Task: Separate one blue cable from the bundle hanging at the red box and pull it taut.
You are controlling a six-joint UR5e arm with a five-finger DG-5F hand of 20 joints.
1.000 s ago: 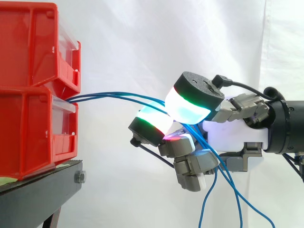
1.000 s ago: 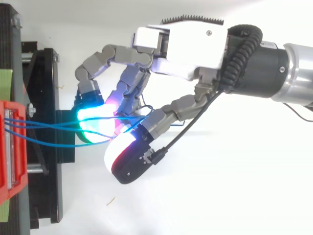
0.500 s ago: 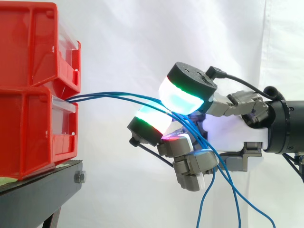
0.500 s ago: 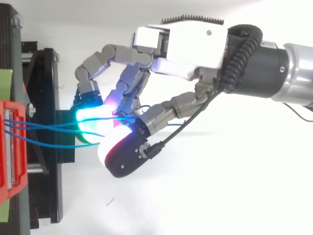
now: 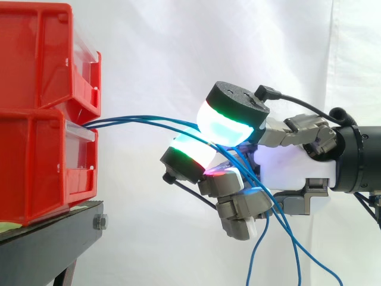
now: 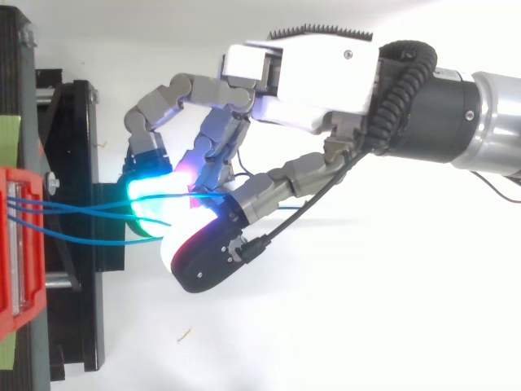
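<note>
So the blue cables come out of the front of the lower red bin, right under the rim where the upper red bin sits on it. Both bins are stacked on the black stand, with the lower one's front near the stand's right edge. From there the strands run roughly level, long axis pointing straight away from the bins, over to the hand. Past the palm they turn and hang down loose. The fingers are curled round the cables. The strands pass between the big thumb pad on top and a glowing finger pad underneath. From above, one strand runs a bit apart from the others before reaching the pads. Can't tell if only one is actually pinched.
</note>
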